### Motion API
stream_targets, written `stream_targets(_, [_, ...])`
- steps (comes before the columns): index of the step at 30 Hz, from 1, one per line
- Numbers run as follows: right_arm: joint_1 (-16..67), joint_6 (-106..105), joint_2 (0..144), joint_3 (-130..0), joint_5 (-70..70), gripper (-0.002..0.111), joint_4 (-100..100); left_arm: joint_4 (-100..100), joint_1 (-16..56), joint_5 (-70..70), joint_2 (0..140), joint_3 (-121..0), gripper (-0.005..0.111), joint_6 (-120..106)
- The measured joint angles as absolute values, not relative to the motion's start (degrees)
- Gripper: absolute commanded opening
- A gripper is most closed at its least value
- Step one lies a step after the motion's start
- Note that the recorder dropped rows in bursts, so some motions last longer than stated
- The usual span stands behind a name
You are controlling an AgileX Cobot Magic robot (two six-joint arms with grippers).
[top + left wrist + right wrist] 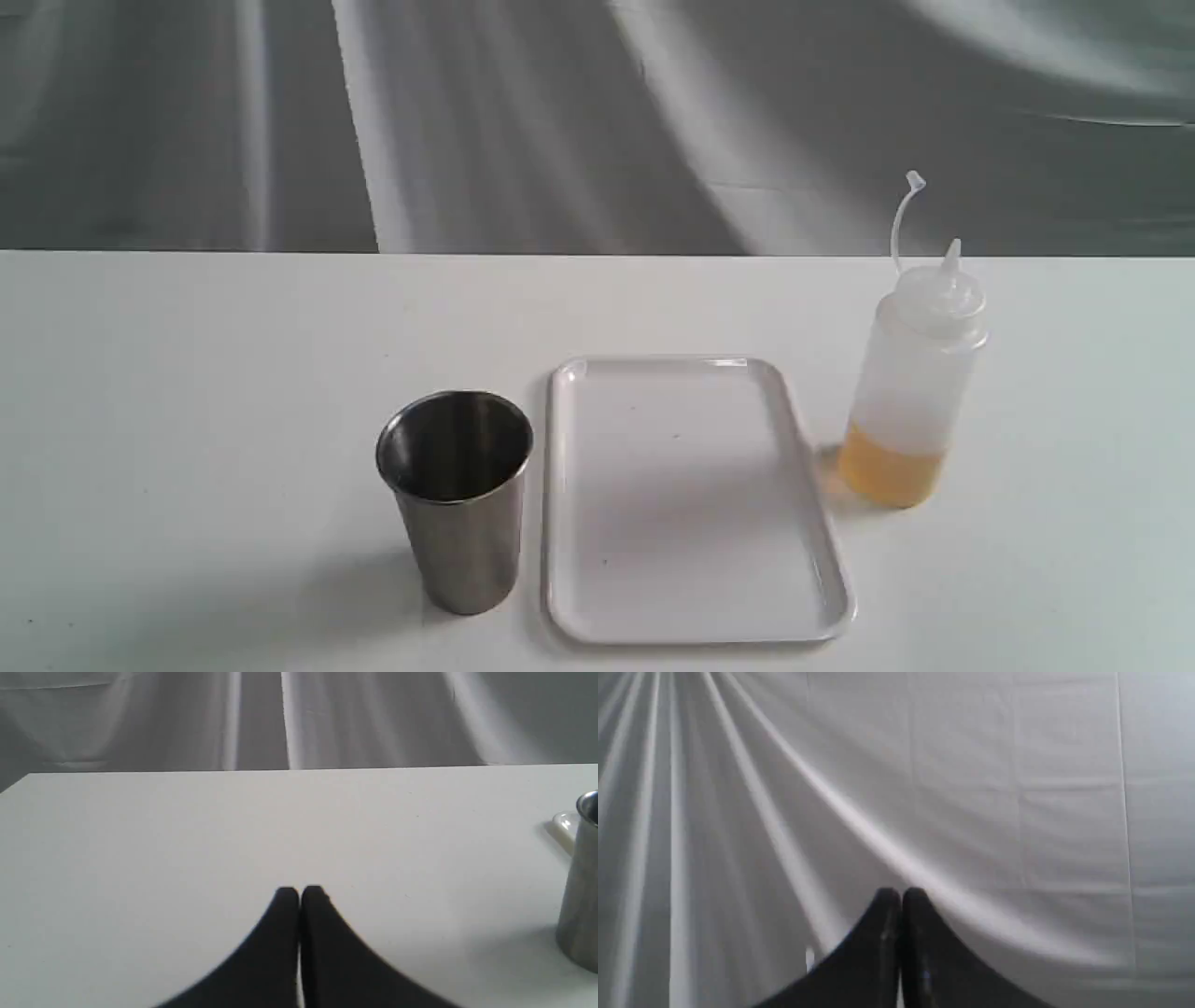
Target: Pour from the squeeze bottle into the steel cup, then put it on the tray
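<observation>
The squeeze bottle stands upright on the white table, right of the tray, with amber liquid at its bottom and its cap strap sticking up. The flat white tray lies mid-table with nothing on it. Just left of it stands the steel cup, upright; its side also shows at the edge of the left wrist view. My left gripper is shut, holding nothing, well above bare table well away from the cup. My right gripper is shut too and faces only the grey cloth backdrop. Neither gripper appears in the exterior view.
The white table ends at a far edge in front of a draped grey cloth backdrop. A corner of the tray peeks out behind the cup in the left wrist view.
</observation>
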State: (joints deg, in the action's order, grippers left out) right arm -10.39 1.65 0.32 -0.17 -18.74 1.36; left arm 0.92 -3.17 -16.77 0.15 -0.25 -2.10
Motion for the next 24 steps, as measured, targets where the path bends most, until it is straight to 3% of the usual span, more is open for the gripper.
stream_targets(7, [-10.4, 13.0, 0.2, -0.2, -36.7, 0.000, 4.6, 0.9, -3.2, -16.8, 0.1, -0.3, 0.000, -2.1])
stream_targets(14, [-10.4, 34.2, 0.2, -0.2, -41.8, 0.000, 1.8, 0.9, -3.2, -16.8, 0.1, -0.3, 0.000, -2.1])
stream_targets(24, [-10.4, 57.1, 0.1, -10.3, -38.2, 0.000, -30.4, 0.9, -3.2, -16.8, 0.1, -0.3, 0.000, -2.1])
